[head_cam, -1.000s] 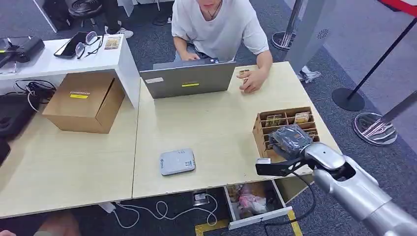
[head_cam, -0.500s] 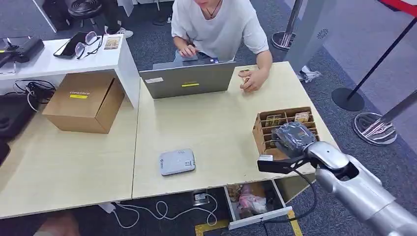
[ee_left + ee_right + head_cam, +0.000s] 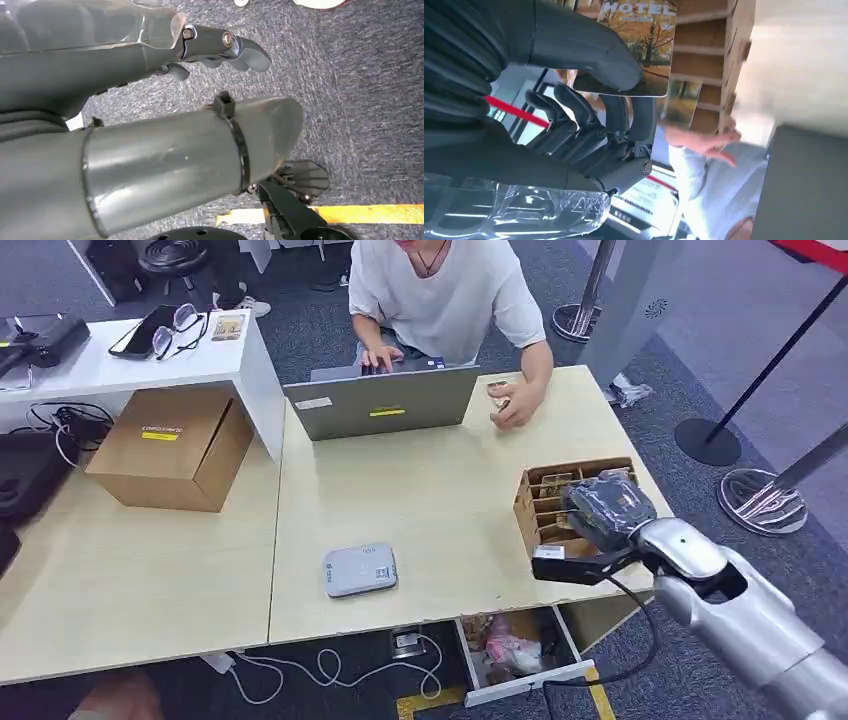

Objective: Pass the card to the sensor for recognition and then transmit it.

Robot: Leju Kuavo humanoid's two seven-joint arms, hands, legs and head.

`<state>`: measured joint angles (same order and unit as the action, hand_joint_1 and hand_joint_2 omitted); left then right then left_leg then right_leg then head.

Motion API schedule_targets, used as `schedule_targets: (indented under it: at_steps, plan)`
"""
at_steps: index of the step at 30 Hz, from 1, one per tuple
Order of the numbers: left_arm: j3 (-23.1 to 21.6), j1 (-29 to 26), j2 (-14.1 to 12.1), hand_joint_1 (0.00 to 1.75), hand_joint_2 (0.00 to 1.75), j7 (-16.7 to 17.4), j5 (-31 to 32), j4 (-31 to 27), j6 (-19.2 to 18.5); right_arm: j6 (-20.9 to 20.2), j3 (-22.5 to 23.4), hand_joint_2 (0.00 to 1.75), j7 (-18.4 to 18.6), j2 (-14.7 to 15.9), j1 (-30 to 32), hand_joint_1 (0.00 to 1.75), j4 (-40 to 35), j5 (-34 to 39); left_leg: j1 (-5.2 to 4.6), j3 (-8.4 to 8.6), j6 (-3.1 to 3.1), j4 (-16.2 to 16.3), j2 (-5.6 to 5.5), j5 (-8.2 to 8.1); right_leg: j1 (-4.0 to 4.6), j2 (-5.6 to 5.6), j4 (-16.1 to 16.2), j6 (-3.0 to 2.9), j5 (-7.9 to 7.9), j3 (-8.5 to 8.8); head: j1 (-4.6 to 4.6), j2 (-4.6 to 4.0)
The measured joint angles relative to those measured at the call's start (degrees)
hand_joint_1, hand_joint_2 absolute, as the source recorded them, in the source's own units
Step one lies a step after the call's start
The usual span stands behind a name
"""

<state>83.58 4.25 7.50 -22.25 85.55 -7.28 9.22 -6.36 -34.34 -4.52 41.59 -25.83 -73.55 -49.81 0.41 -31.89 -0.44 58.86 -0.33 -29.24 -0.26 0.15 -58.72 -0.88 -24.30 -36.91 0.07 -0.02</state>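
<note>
The right hand (image 3: 600,512), wrapped in a dark grey cover, sits right over the brown cardboard slotted card box (image 3: 538,502) at the right edge of the light wooden tabletop (image 3: 420,500). From the right wrist camera you can see it pinching a glossy card with an autumn tree picture and "MOTEL" printed on it (image 3: 644,47), thumb (image 3: 584,47) pressed on one face and the darker fingers (image 3: 574,112) curled behind. The card is just above the box's cardboard dividers, and another similar card stands in a slot just beside it.

The flat grey rounded-square card sensor (image 3: 360,569) lies on the tabletop well to the left of the card box, near the front edge.

A person in a white t-shirt (image 3: 440,290) sits on the far side of the card box, one hand on the grey open laptop (image 3: 385,400), the other resting on the tabletop.

The left hand (image 3: 220,47) hangs over grey carpet with a yellow stripe, fingers open and extended and holding nothing. A plain cardboard carton (image 3: 170,445) sits far to the left of the card box.
</note>
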Motion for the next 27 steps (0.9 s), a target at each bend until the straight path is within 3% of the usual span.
schedule_targets:
  at_steps: [9,14,19,27]
  plan:
    - [0.0,0.0,0.0,0.0,0.0,-0.4,0.1,0.0,-0.3,1.4,5.8,1.75,0.3,0.7,1.1,1.75,-7.2,-1.2,0.0,-0.01,0.0,0.0,0.0,0.0,0.0,0.0,0.0,0.0,0.0,0.0,0.0,0.0]
    - [0.0,0.1,0.1,0.0,0.0,-0.7,0.2,0.0,-0.5,2.4,9.5,1.75,-1.7,0.2,2.1,1.75,-10.3,-1.5,0.01,-0.02,0.0,0.0,0.0,0.0,0.0,0.0,0.0,0.0,0.0,0.0,0.0,0.0]
    - [0.0,0.4,0.3,0.0,0.0,-0.7,0.2,0.0,-0.5,3.6,11.4,1.75,-4.8,-2.3,1.2,1.75,-10.6,-1.4,0.01,-0.02,0.0,0.0,0.02,0.01,0.0,0.01,0.0,0.0,0.01,0.01,0.0,0.0]
    - [0.0,0.9,0.3,0.0,0.0,-0.6,0.2,0.0,-0.2,7.7,10.9,1.75,-8.8,-9.3,-3.7,1.75,-7.6,0.1,0.04,-0.02,-0.02,0.0,0.03,0.11,0.02,0.02,0.0,-0.06,0.04,0.01,0.0,0.0]
